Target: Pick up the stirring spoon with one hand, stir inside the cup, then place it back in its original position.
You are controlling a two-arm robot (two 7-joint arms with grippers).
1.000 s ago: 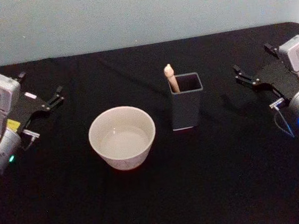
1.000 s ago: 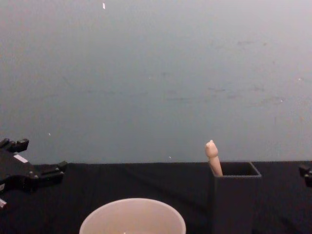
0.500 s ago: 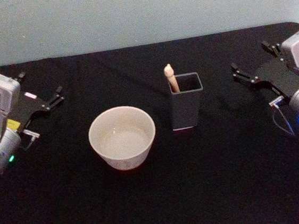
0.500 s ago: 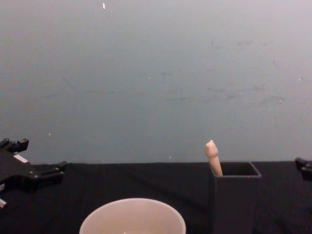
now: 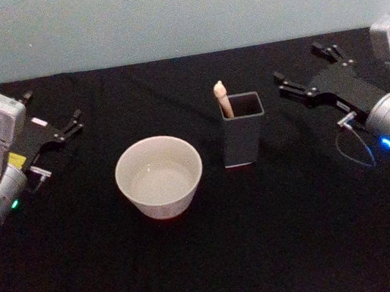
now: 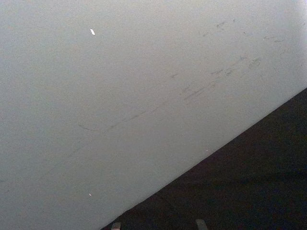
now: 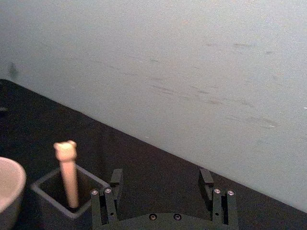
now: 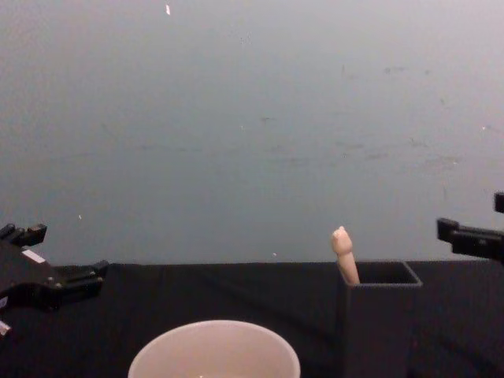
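My right end effector hangs above the worktop at about 2 o'clock from the holder box, apart from it and touching nothing. Its two fingers are spread wide with nothing between them, and they point toward 10 o'clock, at the box and the wall behind it. In the right wrist view both fingers stand well apart, with the box and the spoon's top just off the one finger's side.

The stirring spoon stands in the holder box, in the corner at 11 o'clock. Its pale beige handle and small knobbed top rise above the rim, leaning slightly toward 11 o'clock; the shaft is hidden inside the box. In the chest view the handle pokes up from the box's left edge.

The cup sits upright on the worktop at about 8 o'clock from the box, near it but not touching.

My left end effector rests far out at 10 o'clock from the cup — fingers parted, holding nothing, pointing toward 2 o'clock.
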